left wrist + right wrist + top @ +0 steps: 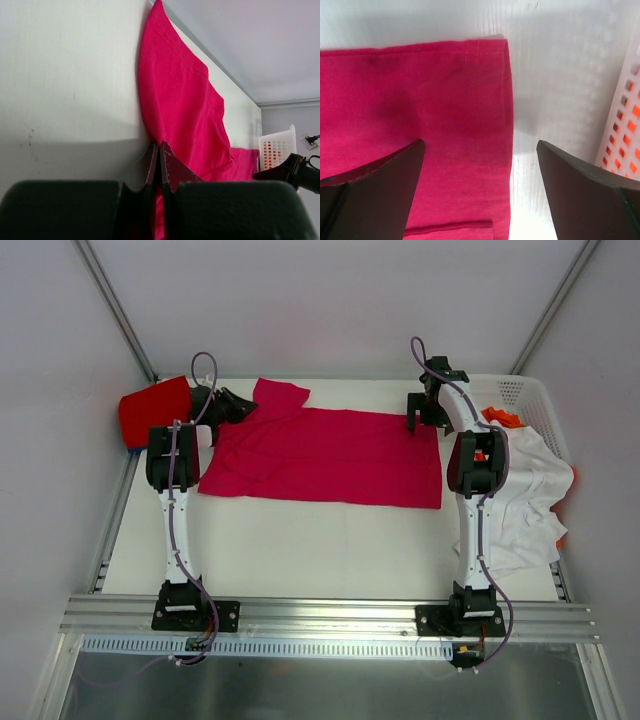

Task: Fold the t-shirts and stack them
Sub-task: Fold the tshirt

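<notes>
**Gripper status: left pinching, right spread**

The crimson-pink t-shirt (330,455) lies flat on the table (300,540). A folded red t-shirt (155,410) lies just beyond its left end.

Left gripper (159,150): jaws pressed together, pinching the crimson-pink t-shirt's cloth at its left end, near the sleeve.

Right gripper (480,143): jaws spread wide over the shirt's right hem corner. One finger is above the cloth, the other above bare table. Contact cannot be determined.

The basket (525,390) stands right of the shirt, with a white t-shirt (535,480) draped over it.
</notes>
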Robot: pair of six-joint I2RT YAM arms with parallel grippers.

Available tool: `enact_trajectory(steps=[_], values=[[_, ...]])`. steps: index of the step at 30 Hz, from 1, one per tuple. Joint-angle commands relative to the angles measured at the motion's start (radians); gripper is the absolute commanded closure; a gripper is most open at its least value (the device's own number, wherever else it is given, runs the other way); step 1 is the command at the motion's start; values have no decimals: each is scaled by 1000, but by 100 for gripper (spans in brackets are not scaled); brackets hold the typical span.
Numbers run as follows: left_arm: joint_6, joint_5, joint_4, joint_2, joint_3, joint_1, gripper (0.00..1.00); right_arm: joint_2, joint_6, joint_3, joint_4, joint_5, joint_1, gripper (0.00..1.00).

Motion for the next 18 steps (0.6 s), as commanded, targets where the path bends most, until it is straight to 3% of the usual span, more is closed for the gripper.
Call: enact_trajectory(steps=[1,11,18], values=[[13,6,16,-65,-22,11,100,30,13,64,28,70,-22,1],[13,6,16,-64,-20,11,100,61,-17,64,105,1,-23,0],[13,7,13,-62,-17,12,100,-62,-11,-22,141,-3,-23,1]])
